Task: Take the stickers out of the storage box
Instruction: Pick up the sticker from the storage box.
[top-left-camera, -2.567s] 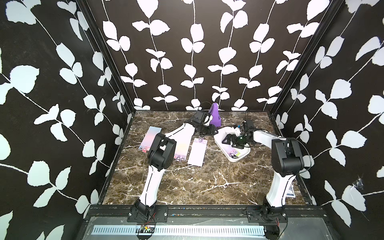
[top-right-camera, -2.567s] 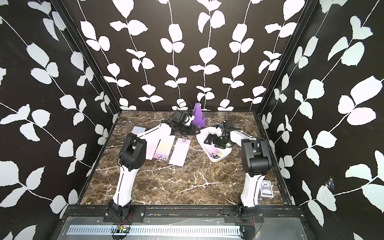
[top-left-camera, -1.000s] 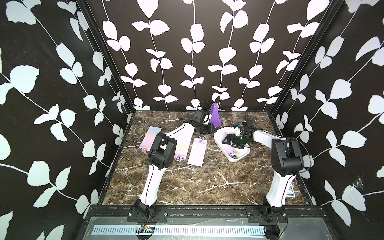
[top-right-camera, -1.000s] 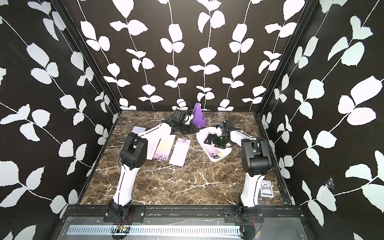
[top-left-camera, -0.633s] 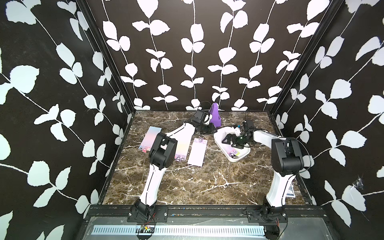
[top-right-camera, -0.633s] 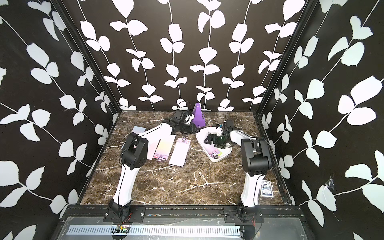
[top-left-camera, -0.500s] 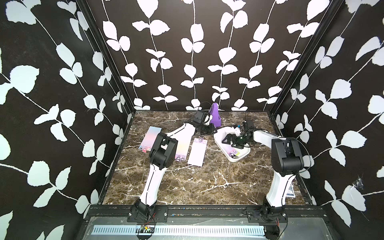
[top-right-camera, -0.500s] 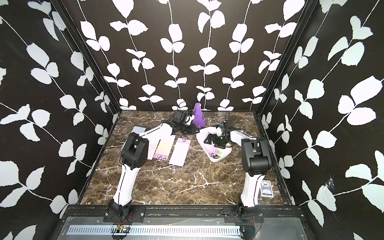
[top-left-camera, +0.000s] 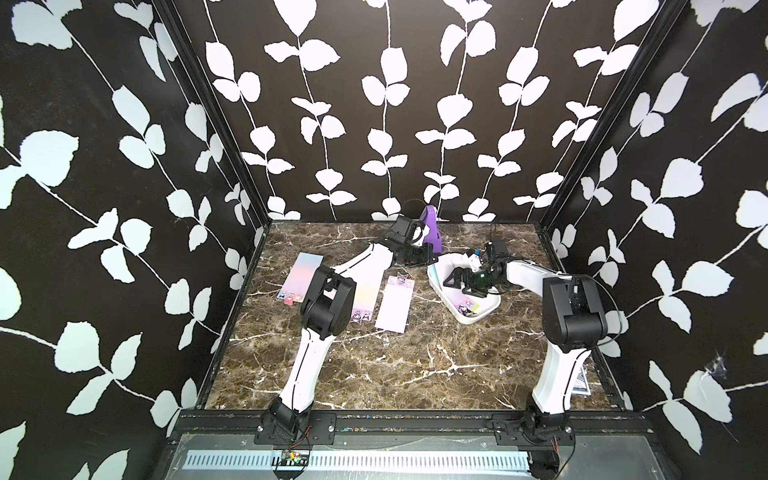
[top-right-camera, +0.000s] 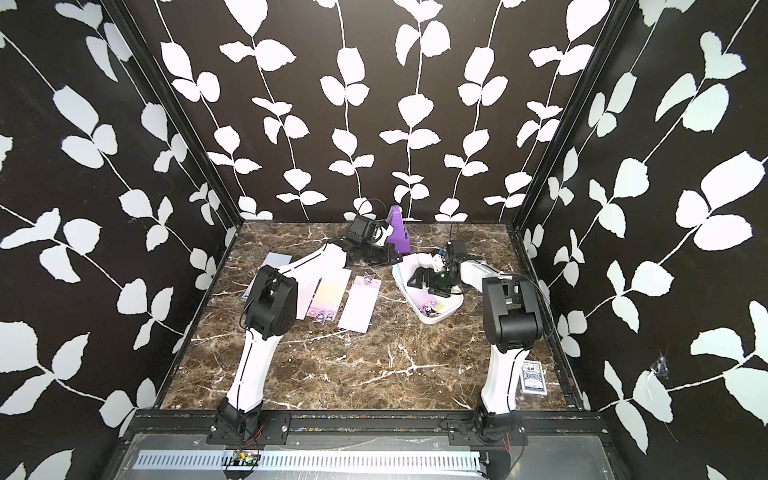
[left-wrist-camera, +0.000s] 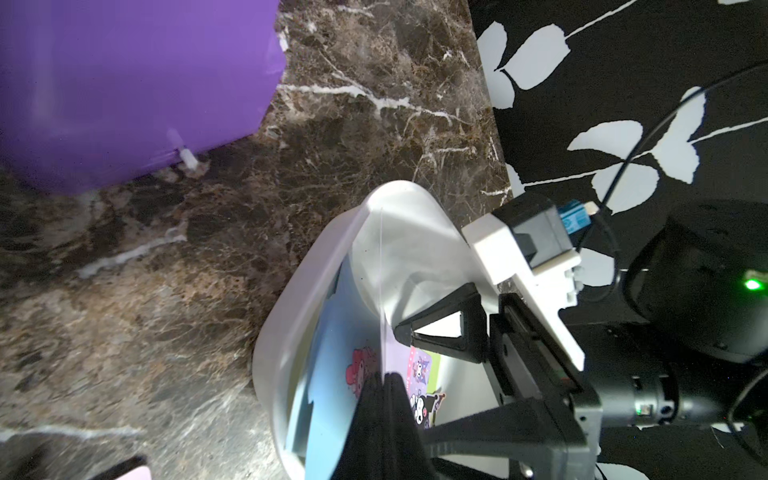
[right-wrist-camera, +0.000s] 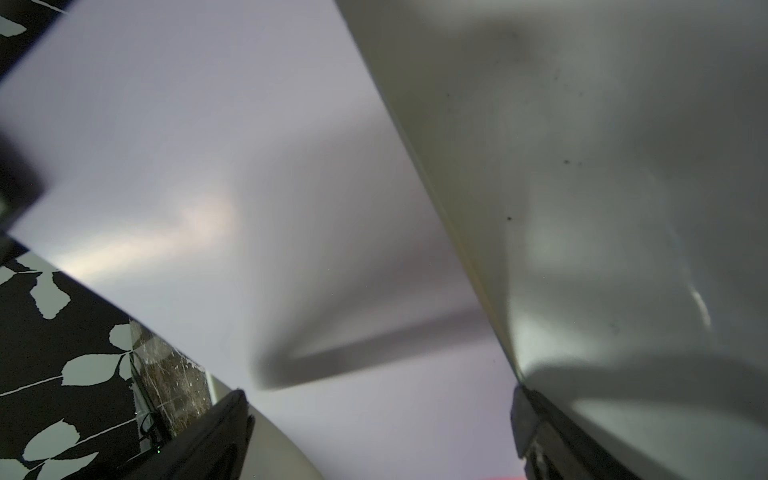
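The white storage box (top-left-camera: 487, 312) lies right of the table's middle, with stickers (top-left-camera: 467, 306) inside. In the left wrist view a blue sheet (left-wrist-camera: 328, 374) leans on the box wall (left-wrist-camera: 291, 316), beside cartoon stickers (left-wrist-camera: 422, 399). My left gripper (left-wrist-camera: 384, 378) is shut on the edge of a pale lilac sticker that stands up from the box; in a top view it sits at the box's far left rim (top-left-camera: 428, 259). My right gripper (right-wrist-camera: 380, 419) is open inside the box (right-wrist-camera: 623, 166), beside the raised lilac sheet (right-wrist-camera: 208, 145).
Four sticker sheets (top-left-camera: 301, 276) (top-left-camera: 365, 299) (top-left-camera: 395, 303) lie flat on the marble left of the box. A purple pyramid (top-left-camera: 430, 230) stands just behind the left gripper. A blue card pack (top-right-camera: 532, 376) lies by the right arm's base. Black leaf-patterned walls close three sides.
The left gripper's jaws have closed on the sheet's edge at the box's rim. Both arms have stayed almost where they were.
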